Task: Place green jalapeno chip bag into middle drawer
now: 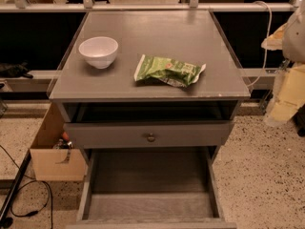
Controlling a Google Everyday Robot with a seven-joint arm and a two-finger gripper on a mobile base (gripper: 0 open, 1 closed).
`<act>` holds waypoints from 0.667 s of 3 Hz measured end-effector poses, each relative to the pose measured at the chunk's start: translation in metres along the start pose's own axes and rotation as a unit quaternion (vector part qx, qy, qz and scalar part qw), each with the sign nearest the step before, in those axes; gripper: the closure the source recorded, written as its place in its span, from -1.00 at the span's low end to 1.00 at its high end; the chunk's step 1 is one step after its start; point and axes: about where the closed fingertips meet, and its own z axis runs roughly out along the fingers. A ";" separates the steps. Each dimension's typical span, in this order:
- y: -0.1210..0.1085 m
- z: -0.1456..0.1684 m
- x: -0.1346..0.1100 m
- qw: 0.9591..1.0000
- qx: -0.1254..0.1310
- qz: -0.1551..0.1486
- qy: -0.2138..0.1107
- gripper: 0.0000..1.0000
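Cabinet top (157, 30): white bowl (98, 51) left, green jalapeno chip bag (168, 70) ctr-right (tool at right edge).

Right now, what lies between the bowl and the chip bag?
Bare cabinet top separates bowl and chip bag in the camera view; the gripper hangs at the right edge.

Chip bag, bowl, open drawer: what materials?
Green jalapeno chip bag: thin foil or plastic film, crinkled, glossy. White bowl: probably glazed ceramic, maybe plastic; smooth sheen. Middle drawer: grey-painted wood, matte, grain showing on floor. Claw in view.
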 end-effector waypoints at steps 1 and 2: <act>0.000 0.000 0.000 1.000 0.000 0.000 0.000 -1.00; -0.002 -0.001 -0.003 1.000 -0.002 -0.001 -0.019 -1.00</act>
